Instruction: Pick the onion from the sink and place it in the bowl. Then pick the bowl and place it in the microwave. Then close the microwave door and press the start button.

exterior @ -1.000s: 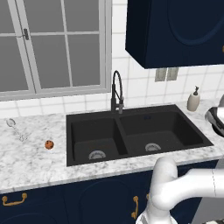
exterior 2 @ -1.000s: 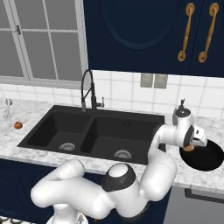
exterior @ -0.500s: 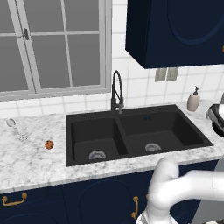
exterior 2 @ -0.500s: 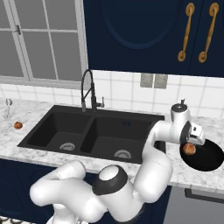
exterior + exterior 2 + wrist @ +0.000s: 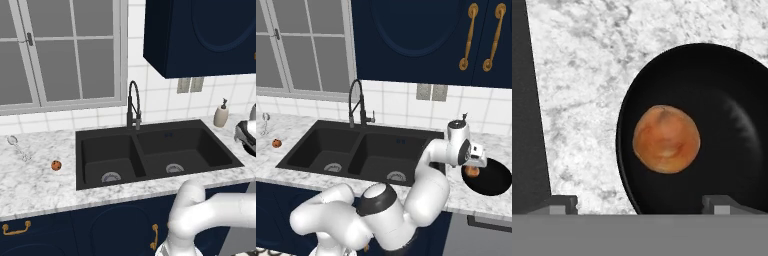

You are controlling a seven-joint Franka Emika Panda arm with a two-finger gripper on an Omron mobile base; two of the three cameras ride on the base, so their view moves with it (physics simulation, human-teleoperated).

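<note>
No lettering, label, brand, number or sign can be read anywhere (the cabinet fronts, tiles and marble surface (image 5: 491,145) are plain, and the soap bottle (image 5: 221,113) bears no legible mark).

Both base views look forward and down from behind the arm (one each side), sharing the sink (image 5: 157,152) (image 5: 363,150) and counter (image 5: 35,175) (image 5: 491,200). Hand view looks straight down, close over the bowl (image 5: 722,100) near the counter's sink-side edge.
</note>
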